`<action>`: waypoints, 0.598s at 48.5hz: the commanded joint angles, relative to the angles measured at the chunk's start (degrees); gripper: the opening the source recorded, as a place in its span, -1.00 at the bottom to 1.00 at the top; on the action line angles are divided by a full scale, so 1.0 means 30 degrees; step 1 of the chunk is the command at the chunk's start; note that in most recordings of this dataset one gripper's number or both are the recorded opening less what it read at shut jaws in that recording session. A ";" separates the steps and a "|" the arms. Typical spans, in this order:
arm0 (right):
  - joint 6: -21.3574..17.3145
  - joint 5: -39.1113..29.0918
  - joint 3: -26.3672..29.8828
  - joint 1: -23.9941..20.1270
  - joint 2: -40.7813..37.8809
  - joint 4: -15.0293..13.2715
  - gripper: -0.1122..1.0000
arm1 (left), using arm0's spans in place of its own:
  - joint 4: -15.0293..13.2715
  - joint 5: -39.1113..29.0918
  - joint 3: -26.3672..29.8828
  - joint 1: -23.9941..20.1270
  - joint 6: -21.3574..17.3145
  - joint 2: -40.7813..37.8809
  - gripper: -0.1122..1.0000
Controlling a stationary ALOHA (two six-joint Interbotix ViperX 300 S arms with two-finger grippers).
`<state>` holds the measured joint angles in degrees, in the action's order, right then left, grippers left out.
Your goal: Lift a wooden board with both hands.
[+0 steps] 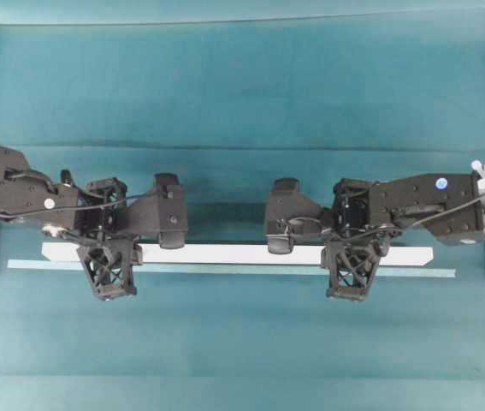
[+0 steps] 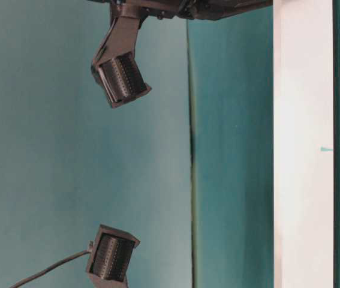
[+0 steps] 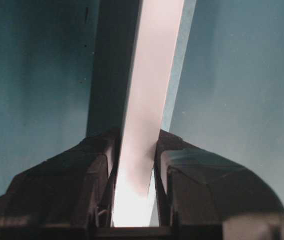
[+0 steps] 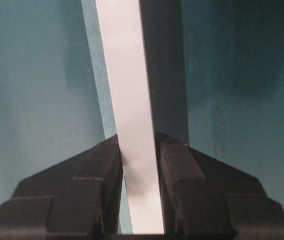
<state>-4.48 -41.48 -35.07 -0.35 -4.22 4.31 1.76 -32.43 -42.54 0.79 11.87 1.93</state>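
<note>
Black fingers [image 3: 76, 195] of the left gripper [image 3: 134, 200] pinch the wooden board [image 3: 149, 110]; the right gripper [image 4: 140, 195] clamps it too. Board seems raised above the teal table [image 1: 242, 103], beside a pale tape line [image 1: 225, 270]. No writing is readable.

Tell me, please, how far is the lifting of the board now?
Done: the left gripper and right gripper are each shut on the wooden board, one near each end. In hand: the wrist views show a dark shadow beside the board, suggesting it is off the table. Left: raising it higher, kept level.
</note>
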 commanded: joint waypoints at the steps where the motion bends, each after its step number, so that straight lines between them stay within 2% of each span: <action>1: 0.0088 0.0146 -0.0146 -0.0234 -0.0088 0.0117 -0.40 | -0.0029 0.0381 0.0088 -0.0088 0.0498 0.0117 -0.48; 29: 0.0029 0.1055 -0.0586 -0.0176 -0.0176 0.0117 -0.40 | -0.0029 0.0703 0.0029 -0.0029 0.0439 -0.0176 -0.48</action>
<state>-4.48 -38.76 -36.83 -0.53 -4.22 4.39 1.85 -30.76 -42.71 1.05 12.22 0.97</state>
